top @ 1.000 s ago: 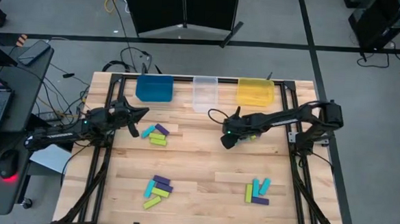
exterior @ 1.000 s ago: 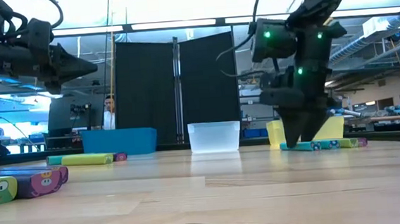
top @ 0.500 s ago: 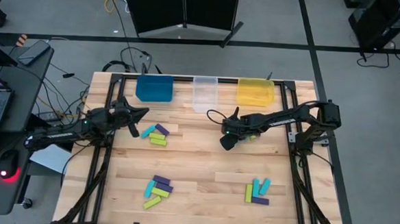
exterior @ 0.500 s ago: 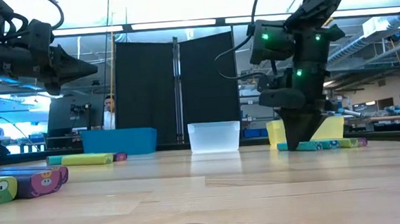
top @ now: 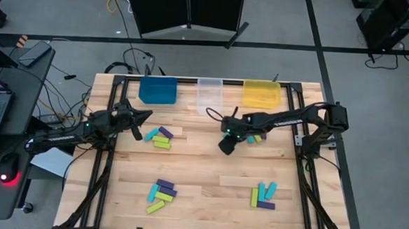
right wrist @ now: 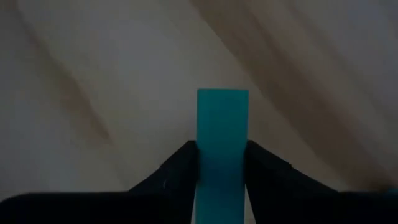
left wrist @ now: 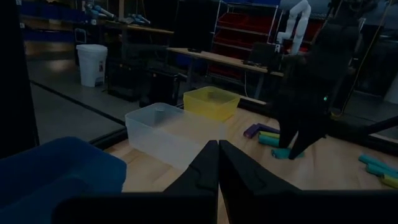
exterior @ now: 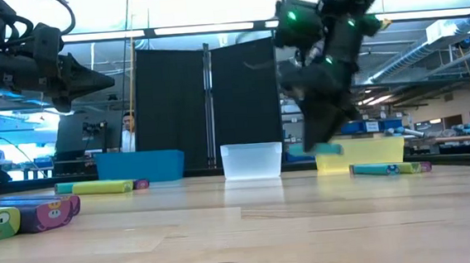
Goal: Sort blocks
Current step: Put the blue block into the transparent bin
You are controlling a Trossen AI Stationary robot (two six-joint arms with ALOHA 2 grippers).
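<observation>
My right gripper [top: 224,146] hangs over the middle of the table's far half, shut on a cyan block [right wrist: 222,118] that shows above the tabletop in the low view [exterior: 327,149]. Four blocks [top: 257,137] lie on the table just right of it. More blocks lie in three groups: far left [top: 160,137], near left [top: 161,193] and near right [top: 263,196]. My left gripper [top: 146,116] waits shut above the far left group, pointing level. My right gripper pinches the cyan block by its two long sides [right wrist: 208,152] between its two fingers [right wrist: 180,168]. The fingers come steeply from above and lie across the block. The block sits about level, lifted clear of the table.
Three bins stand along the far edge: blue [top: 157,90], clear [top: 209,94] and yellow [top: 262,94]. Bare wood lies across the table's middle. A person [exterior: 127,131] stands in the room beyond the far edge.
My right gripper has shut on the cyan block at the group right of centre, then risen and moved toward the table's left with a roll of the wrist. The block has come up off the table; the other blocks of that group stayed where they were.
</observation>
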